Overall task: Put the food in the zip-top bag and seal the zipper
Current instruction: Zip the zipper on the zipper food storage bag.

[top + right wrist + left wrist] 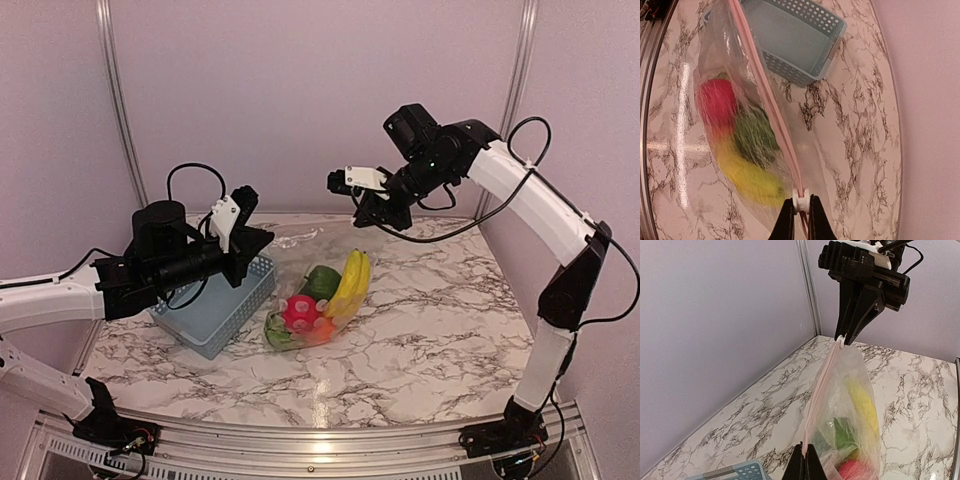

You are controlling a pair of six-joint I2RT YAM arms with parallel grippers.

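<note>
Blurred and cropped bits.
I see the food (754, 137) only as smears through the bag (720, 50); my left wrist view crops the basket (727, 473).

the left arm (50, 300) reaches in low from the left, its left gripper (266, 240) held above the table, fingers pinched together. the right arm (530, 195) arches high and folds back inward, its right gripper (373, 221) pointing down, likewise pinched; each clamps 1 end of the zipper (820, 385).
</note>
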